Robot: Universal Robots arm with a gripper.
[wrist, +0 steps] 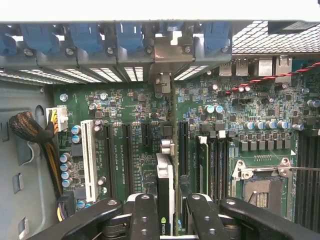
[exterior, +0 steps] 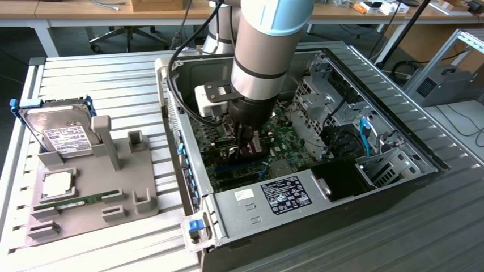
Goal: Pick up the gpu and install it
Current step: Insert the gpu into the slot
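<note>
The gpu (wrist: 165,186) is seen edge-on in the wrist view, a thin dark card with a silvery edge standing upright over the green motherboard (wrist: 135,110). Its metal bracket (wrist: 162,52) reaches the rear slot openings of the case. My gripper (wrist: 167,217) is shut on the gpu, one black finger on each side of the card. In the exterior view the gripper (exterior: 246,146) is deep inside the open computer case (exterior: 393,122), with the gpu (exterior: 255,143) low over the board. I cannot tell whether the card sits in a slot.
Black expansion slots and a white slot (wrist: 90,160) flank the card, with the CPU socket (wrist: 260,187) and a cable bundle (wrist: 30,130) nearby. Outside the case, a grey fixture (exterior: 98,187) holds a hard drive (exterior: 60,133), a processor (exterior: 56,184) and a memory stick (exterior: 83,199). The power supply (exterior: 284,195) fills the case's near end.
</note>
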